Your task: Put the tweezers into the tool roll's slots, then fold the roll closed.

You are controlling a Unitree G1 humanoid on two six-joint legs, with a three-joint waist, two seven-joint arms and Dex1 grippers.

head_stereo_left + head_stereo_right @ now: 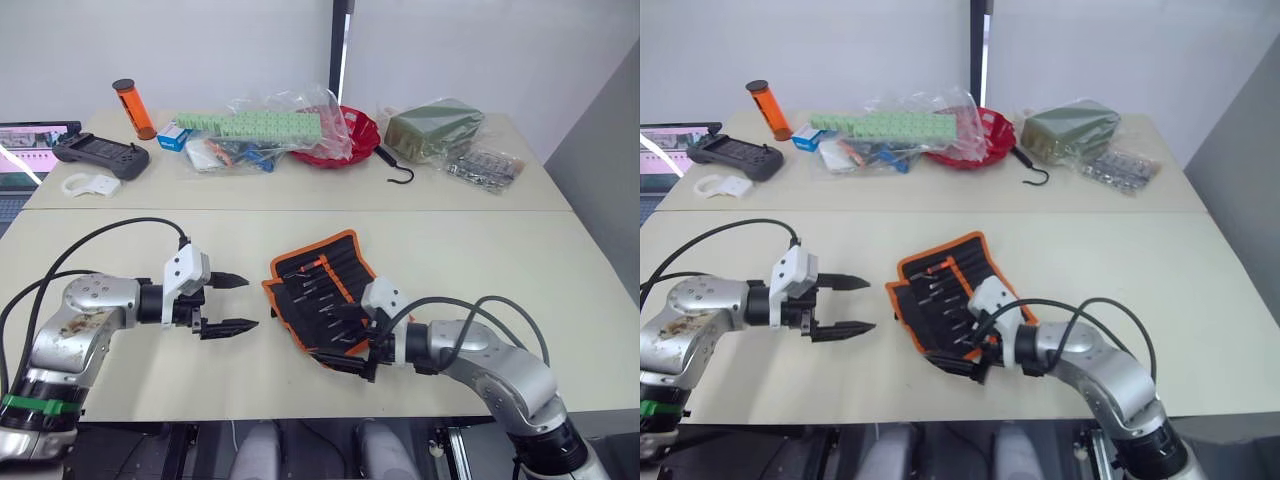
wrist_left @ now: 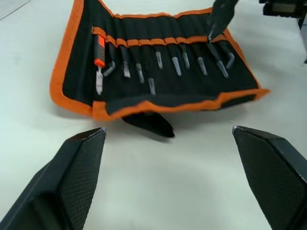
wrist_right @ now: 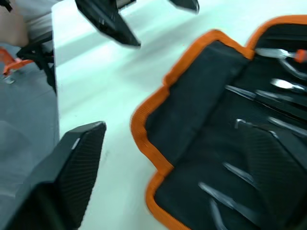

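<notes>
Two grippers flank the tool roll lying open at the centre of the pale worktop.

Left of centre, the left gripper reaches in horizontally from the left edge, fingers spread wide and empty, tips pointing at the roll but apart from it. From the lower right, the right gripper bends in low over the roll's near corner, fingers wide apart, one over the black fabric and one over bare worktop. The roll is black with orange edging, lying at a slant; slim metal tools sit in the slots, and one has an orange handle. Which of them are the tweezers is hard to tell. A black flap pokes from under the roll's edge.
</notes>
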